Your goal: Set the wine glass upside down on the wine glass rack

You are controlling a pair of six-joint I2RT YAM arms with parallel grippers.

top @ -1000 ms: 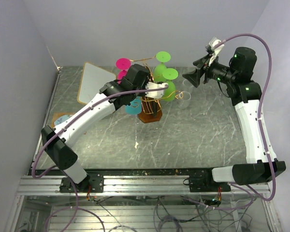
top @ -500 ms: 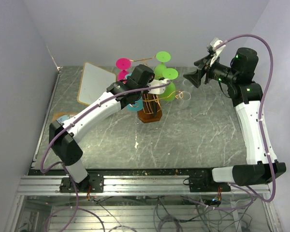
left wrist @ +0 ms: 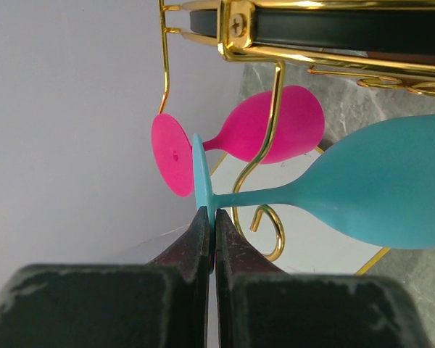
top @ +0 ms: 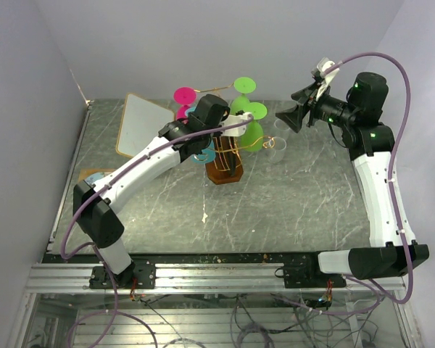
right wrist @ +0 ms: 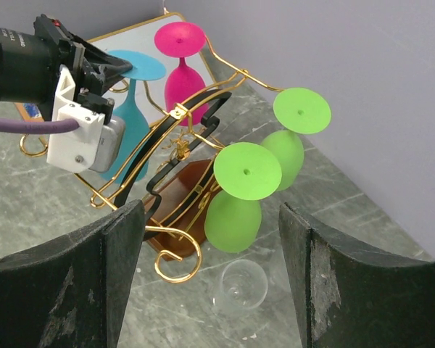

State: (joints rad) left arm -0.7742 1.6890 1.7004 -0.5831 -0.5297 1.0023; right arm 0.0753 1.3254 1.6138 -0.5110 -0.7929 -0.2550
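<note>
My left gripper is shut on the flat foot of a teal wine glass. In the right wrist view the glass hangs bowl down beside the rack, its foot up in the left gripper. Its stem crosses a scroll-ended arm of the gold wire wine glass rack; I cannot tell whether it rests on it. The rack stands on a brown wooden base. My right gripper is open and empty, to the right of the rack.
A pink glass and two green glasses hang upside down on the rack. A clear glass stands on the table by the base. A gold-rimmed white board lies at the back left.
My left gripper has moved slightly with the teal glass, closer in to the rack. The right arm has barely moved.
</note>
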